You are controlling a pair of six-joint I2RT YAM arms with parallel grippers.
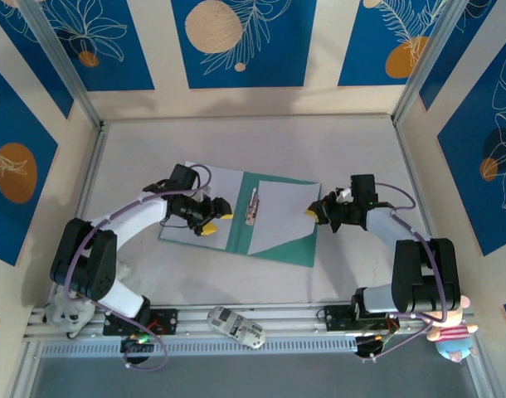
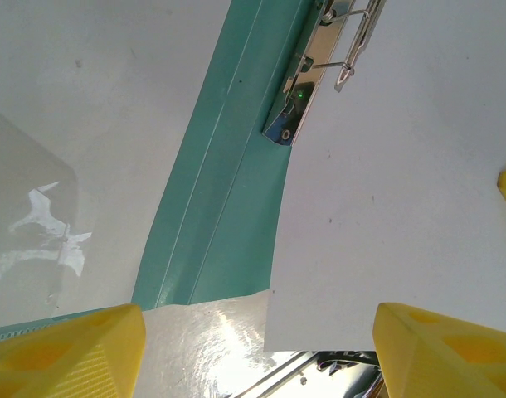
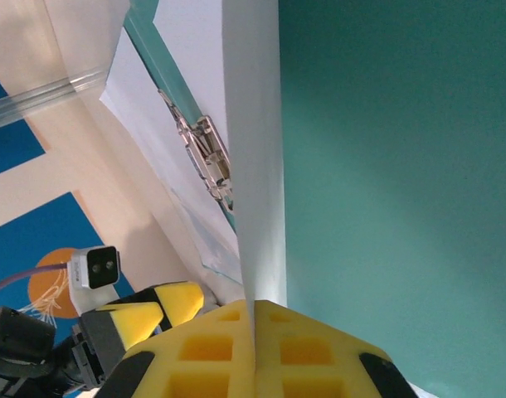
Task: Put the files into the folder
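1. On the rail at the counter's (image 1: 236, 141) near edge, at 6 o'clock, lies a grey-white gadget (image 1: 236, 325). Any print on it is too small to read. A pink plush toy (image 1: 452, 336) sits at 5 o'clock.
2. The left fingers (image 1: 208, 230) hang released over the folder's left cover, at 9 o'clock from the clip (image 1: 252, 207).
3. The right fingers (image 1: 317, 214) are clenched on the 3 o'clock edge of a white sheet (image 1: 282, 211), and that edge stands off the teal cover.
4. The folder (image 1: 286, 249) lies open mid-counter. The sheet sits askew on its right cover, and a left sheet (image 1: 224, 182) covers the other.
5. The far walls carry blue panels (image 1: 236, 41) with white leaves and orange discs.
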